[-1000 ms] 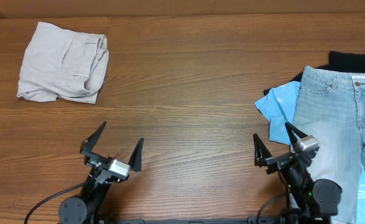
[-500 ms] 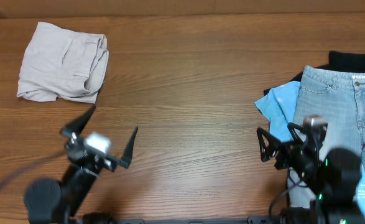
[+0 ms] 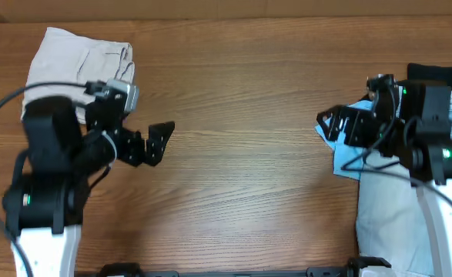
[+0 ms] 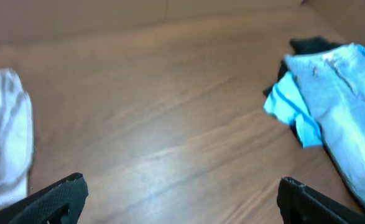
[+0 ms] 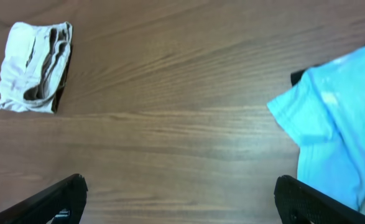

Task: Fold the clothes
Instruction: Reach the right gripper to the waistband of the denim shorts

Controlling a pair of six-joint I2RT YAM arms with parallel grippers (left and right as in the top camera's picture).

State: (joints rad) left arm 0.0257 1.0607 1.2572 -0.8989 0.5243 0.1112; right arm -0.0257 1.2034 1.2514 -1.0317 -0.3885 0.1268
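Observation:
The light-blue denim jeans (image 3: pixel 391 223) lie flat at the table's right side, partly hidden under my right arm; they also show in the left wrist view (image 4: pixel 350 106). A sky-blue T-shirt (image 3: pixel 341 158) (image 5: pixel 331 124) and a black garment (image 3: pixel 435 75) stick out from under them. Folded beige shorts (image 3: pixel 68 58) (image 5: pixel 36 68) lie at the far left. My left gripper (image 3: pixel 141 142) (image 4: pixel 182 205) is open and empty above bare wood, right of the beige shorts. My right gripper (image 3: pixel 337 137) (image 5: pixel 179 202) is open and empty, just left of the T-shirt's edge.
The wooden table (image 3: pixel 241 92) spreads between the two piles. A wall edge runs along the back (image 3: pixel 226 15). Both arms stand raised over the table's left and right sides, cables trailing behind them.
Both arms have risen from the front edge and reached toward the back. The left gripper now sits near the beige shorts, the right near the T-shirt. The clothes have not moved.

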